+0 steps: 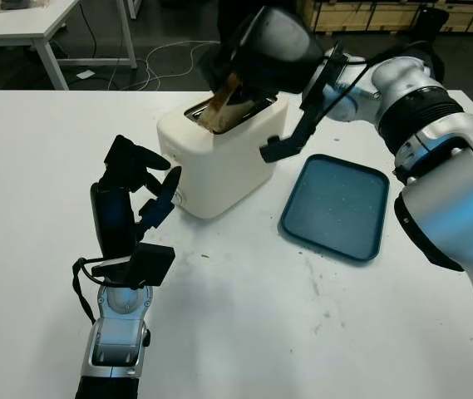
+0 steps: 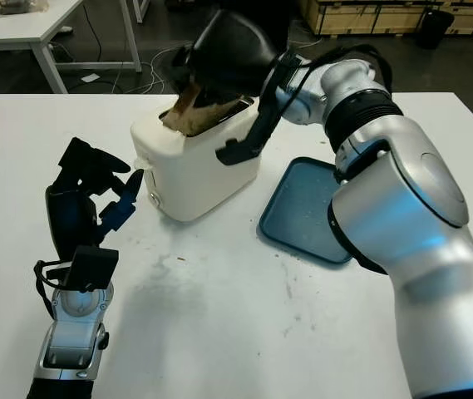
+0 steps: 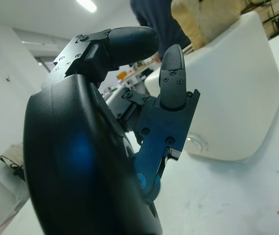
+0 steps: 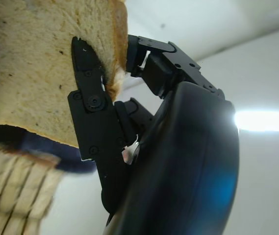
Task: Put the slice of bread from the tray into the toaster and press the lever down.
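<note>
The white toaster (image 1: 219, 158) stands mid-table, a little to the left of the blue tray (image 1: 336, 205). My right hand (image 1: 248, 71) hovers over the toaster's top, shut on the slice of bread (image 1: 219, 108). The slice is tilted, and its lower end dips into the slot. In the right wrist view the fingers (image 4: 92, 105) pinch the bread (image 4: 41, 68) at its crust. My left hand (image 1: 132, 199) is open, upright above the table just left of the toaster, close to its front corner (image 3: 227, 98).
The tray holds nothing but crumbs. A few crumbs dot the white table (image 1: 261, 332) in front of the toaster. Behind the table stand another white table (image 1: 28, 25), floor cables and wooden crates (image 1: 386, 12). A person in dark clothes (image 3: 154, 14) stands behind the toaster.
</note>
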Tool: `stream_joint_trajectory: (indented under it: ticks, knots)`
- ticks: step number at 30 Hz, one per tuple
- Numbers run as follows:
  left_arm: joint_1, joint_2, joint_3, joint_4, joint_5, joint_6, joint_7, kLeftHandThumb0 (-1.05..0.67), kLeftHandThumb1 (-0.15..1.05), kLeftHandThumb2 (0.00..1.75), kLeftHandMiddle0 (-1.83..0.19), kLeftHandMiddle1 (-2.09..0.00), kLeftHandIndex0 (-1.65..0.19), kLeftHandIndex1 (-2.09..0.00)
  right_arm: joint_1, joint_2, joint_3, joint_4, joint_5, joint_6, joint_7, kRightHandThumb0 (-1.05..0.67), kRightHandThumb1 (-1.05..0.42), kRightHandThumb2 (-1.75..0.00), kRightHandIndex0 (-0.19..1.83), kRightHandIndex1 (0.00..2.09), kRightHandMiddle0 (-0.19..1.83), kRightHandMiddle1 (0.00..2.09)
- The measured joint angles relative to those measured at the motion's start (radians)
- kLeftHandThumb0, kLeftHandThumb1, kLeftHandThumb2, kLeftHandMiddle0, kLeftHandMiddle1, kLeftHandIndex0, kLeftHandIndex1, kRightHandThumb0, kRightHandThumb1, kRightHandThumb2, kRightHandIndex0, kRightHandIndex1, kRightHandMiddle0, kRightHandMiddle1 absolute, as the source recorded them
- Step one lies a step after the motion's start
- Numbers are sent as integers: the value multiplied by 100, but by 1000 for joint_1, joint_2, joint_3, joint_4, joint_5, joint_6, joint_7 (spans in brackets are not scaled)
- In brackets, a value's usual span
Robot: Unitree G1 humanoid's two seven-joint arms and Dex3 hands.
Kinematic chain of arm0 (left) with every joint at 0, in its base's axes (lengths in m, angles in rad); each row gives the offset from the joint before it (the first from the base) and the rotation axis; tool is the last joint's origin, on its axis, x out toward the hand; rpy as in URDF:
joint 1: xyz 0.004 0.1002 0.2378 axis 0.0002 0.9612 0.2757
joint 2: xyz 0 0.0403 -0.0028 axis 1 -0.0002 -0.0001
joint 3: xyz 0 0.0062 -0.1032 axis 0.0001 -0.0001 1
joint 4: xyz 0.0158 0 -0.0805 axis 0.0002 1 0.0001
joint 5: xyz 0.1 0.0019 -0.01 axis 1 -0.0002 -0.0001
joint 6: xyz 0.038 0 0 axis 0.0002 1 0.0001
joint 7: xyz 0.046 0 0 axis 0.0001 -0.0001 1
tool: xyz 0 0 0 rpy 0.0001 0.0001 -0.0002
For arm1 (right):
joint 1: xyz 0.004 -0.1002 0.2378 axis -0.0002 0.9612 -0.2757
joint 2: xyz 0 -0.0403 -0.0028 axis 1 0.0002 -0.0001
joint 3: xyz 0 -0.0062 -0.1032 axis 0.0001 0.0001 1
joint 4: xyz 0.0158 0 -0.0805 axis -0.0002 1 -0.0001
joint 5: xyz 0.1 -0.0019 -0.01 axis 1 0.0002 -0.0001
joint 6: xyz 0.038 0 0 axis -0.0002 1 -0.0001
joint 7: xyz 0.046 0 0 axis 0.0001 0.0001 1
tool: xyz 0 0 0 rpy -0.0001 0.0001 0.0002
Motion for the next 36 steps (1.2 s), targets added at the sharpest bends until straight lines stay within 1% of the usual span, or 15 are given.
stream_joint_trajectory:
  ticks: [1,3,4,6,10,18,22,24,25,27,31,34,35,36]
  knots:
    - [0,0,0,0,0,0,0,-18,76,46,-89,-175,-40,-172,-1,-3,7,0,-3,26,38,-74,-92,-24,44,83,61,38]
    - [0,0,0,0,-1,0,-1,-18,76,46,-89,-175,-41,-172,-6,-10,18,0,-13,70,84,-78,-92,-20,33,64,58,15]
    - [0,0,0,0,-2,0,-1,-18,76,46,-89,-175,-41,-172,-9,-13,20,0,-14,90,103,-78,-92,-19,29,60,56,11]
    - [0,0,0,0,-2,0,-1,-17,76,46,-89,-175,-41,-172,-15,-22,22,-1,-15,120,136,-80,-92,-19,25,58,54,7]
    - [0,0,0,0,-1,0,-1,-18,74,46,-90,-175,-42,-172,-19,-35,21,-2,-14,137,166,-80,-92,-13,15,62,50,2]
    - [0,0,-1,0,-2,0,-1,-18,75,47,-91,-175,-42,-172,-19,-49,14,-2,-12,150,193,-75,-92,-10,10,64,49,1]
    - [0,0,-1,1,-4,0,-1,-18,75,47,-91,-175,-42,-173,-19,-49,12,-5,-12,160,192,-72,-92,-15,3,74,45,0]
    - [0,0,-1,1,-8,0,-1,-18,75,47,-91,-175,-41,-173,-19,-49,-7,-6,-1,173,193,-69,-92,-21,1,76,41,0]
    - [0,0,-1,1,-7,0,-1,-19,75,47,-91,-175,-41,-172,-18,-49,-31,-7,22,179,199,-65,-92,-21,1,77,43,1]
    - [0,0,-2,1,1,0,0,-18,75,47,-91,-175,-42,-173,-12,-49,-112,-13,103,183,201,-57,-92,-17,11,80,51,5]
    - [1,0,-1,2,4,0,1,-18,76,46,-91,-175,-42,-173,49,-44,-337,-58,339,131,149,-53,-92,-16,35,92,70,15]
    - [1,0,-1,9,-14,-8,-1,-21,77,45,-90,-175,-41,-172,161,-29,-515,-115,542,68,133,-47,-92,-20,52,102,79,20]
    - [1,1,-1,13,-19,-11,-2,-21,77,45,-90,-175,-41,-172,214,-24,-562,-135,601,47,147,-46,-92,-21,55,103,80,20]
    - [1,1,-1,15,-23,-14,-3,-22,78,45,-90,-175,-41,-172,271,-20,-596,-155,648,32,167,-42,-92,-23,66,99,84,20]
